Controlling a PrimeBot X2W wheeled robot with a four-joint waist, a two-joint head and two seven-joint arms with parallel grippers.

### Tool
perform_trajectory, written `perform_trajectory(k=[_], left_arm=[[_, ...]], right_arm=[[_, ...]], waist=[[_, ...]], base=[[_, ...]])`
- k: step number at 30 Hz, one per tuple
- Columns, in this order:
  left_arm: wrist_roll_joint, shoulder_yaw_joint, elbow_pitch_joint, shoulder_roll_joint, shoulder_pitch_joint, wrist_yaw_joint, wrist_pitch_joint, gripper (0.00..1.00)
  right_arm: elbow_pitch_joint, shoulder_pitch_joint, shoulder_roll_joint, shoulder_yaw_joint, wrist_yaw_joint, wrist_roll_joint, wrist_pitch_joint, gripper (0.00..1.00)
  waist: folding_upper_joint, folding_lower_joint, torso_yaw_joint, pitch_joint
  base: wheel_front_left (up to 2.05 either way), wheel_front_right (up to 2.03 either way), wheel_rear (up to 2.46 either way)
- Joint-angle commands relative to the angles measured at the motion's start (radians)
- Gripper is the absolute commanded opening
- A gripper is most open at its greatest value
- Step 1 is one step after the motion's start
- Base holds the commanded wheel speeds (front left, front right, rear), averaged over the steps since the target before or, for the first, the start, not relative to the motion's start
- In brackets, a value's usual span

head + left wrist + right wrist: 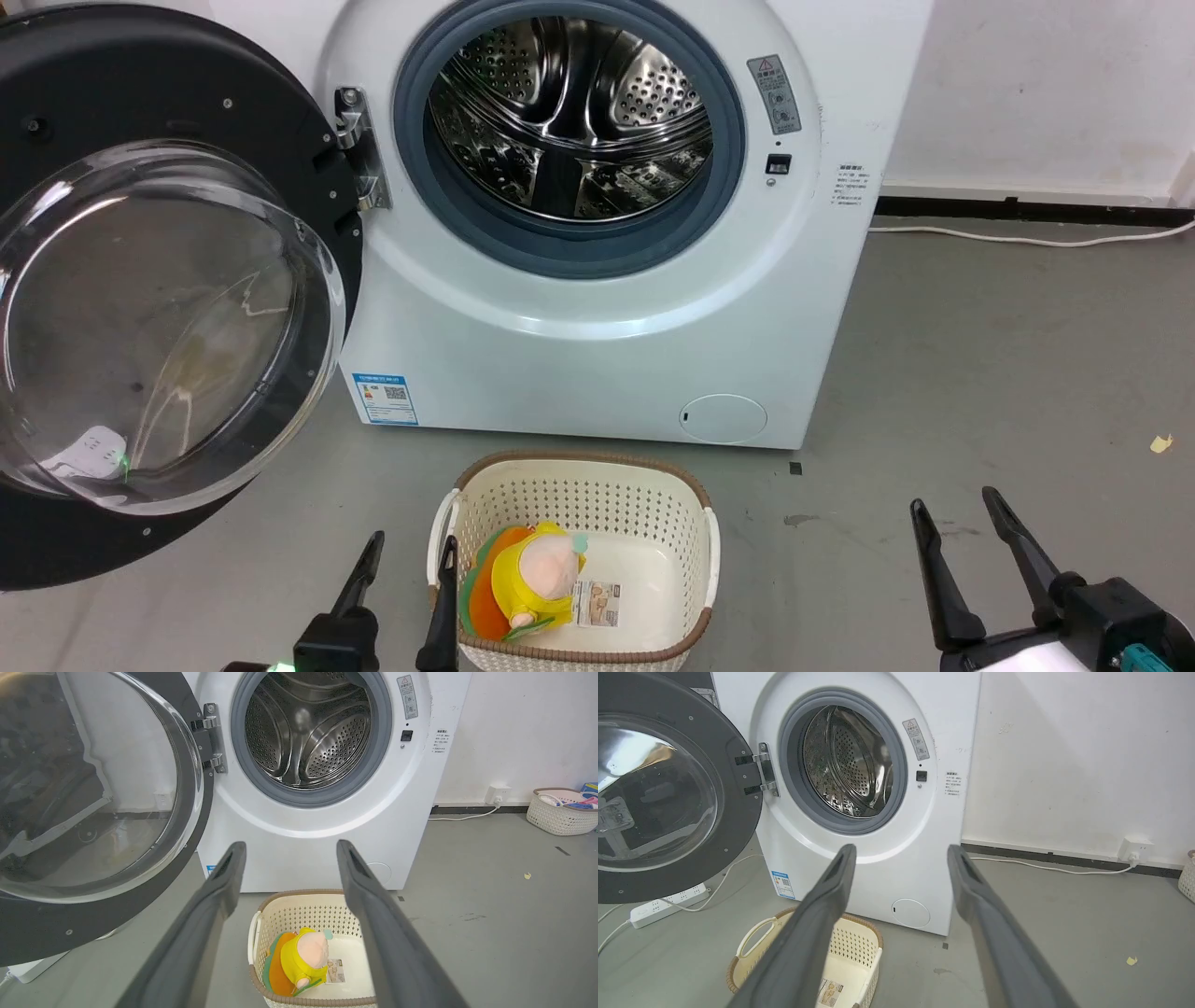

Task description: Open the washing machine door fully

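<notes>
Door (140, 75) hangs wide at ten o'clock from left gripper (414, 541), the nearer arm; right gripper (954, 499) also splayed, empty.

The grey floor (980, 373) carries the white washing machine (579, 355) by the wall, with a cream basket (579, 499) just in front of it. A white power strip (668, 905) lies beside the machine, a white cable (1027, 241) runs along the wall, and a small yellow scrap (1160, 444) lies well apart.
</notes>
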State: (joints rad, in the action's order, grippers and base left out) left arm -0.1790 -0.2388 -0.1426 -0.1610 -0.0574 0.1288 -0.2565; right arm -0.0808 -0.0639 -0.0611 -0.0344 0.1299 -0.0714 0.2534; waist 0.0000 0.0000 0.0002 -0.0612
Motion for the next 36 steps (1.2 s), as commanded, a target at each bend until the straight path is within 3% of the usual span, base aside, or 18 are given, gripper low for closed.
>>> perform_trajectory(k=[1,11,12,36], left_arm=[[0.008,0.006,0.001,0.008,0.004,-0.007,-0.005,1.0],[0.018,0.03,-0.004,0.023,0.013,-0.026,-0.005,1.0],[0.012,0.03,-0.006,0.021,0.001,-0.026,0.0,0.0],[0.039,0.062,0.018,0.036,0.011,-0.043,0.043,0.0]], right_arm=[[-0.001,-0.013,0.006,-0.001,0.001,-0.002,0.008,1.0],[-0.009,-0.012,0.009,0.002,0.001,-0.03,0.008,1.0],[-0.008,0.0,0.003,0.003,0.0,-0.025,0.004,0.0],[0.007,0.012,0.004,0.009,0.0,-0.008,-0.039,0.0]], waist=[[0.0,0.0,0.001,0.0],[0.0,0.0,0.002,-0.001],[0.0,0.0,0.002,-0.001],[0.0,0.0001,0.002,0.009]], base=[[0.0,0.0,0.0],[0.0,0.0,0.0],[0.0,0.0,0.0],[0.0,0.0,0.0]])
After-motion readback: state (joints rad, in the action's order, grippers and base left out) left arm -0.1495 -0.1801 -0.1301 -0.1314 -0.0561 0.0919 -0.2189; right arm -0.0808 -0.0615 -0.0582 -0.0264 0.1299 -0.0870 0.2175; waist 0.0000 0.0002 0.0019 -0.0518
